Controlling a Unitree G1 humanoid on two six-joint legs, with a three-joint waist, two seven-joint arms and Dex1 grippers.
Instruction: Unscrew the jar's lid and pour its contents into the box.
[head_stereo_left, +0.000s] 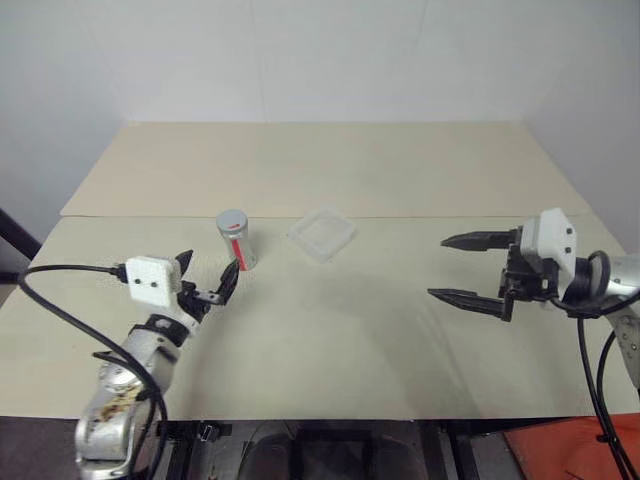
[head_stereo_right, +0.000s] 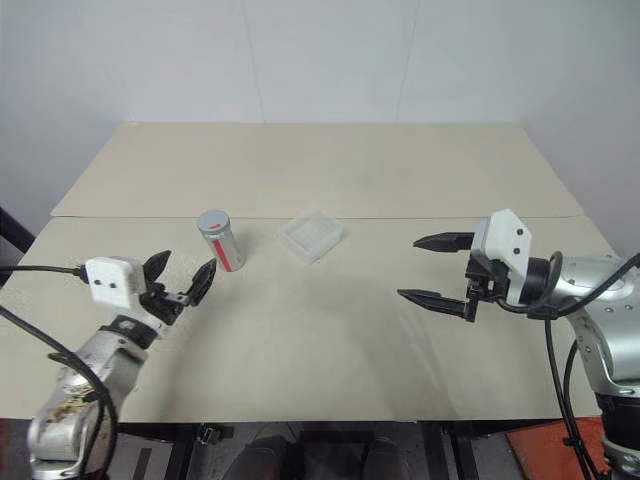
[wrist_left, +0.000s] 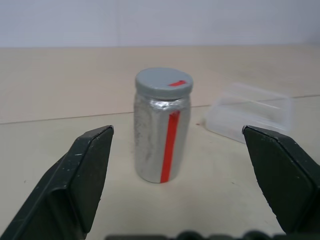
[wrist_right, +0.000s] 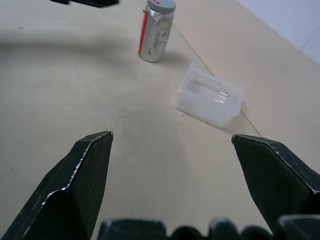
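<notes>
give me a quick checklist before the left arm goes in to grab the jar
1. Left gripper jaws open: ok.
2. Jar upright on the table, lined up between the left jaws: ok.
3. Lid on the jar: ok; how tight, cannot tell.
4. Right gripper jaws open, off to the side: ok.
5. Box beside the jar, apart from it: ok.
6. Box open to pour into: cannot tell.
</notes>
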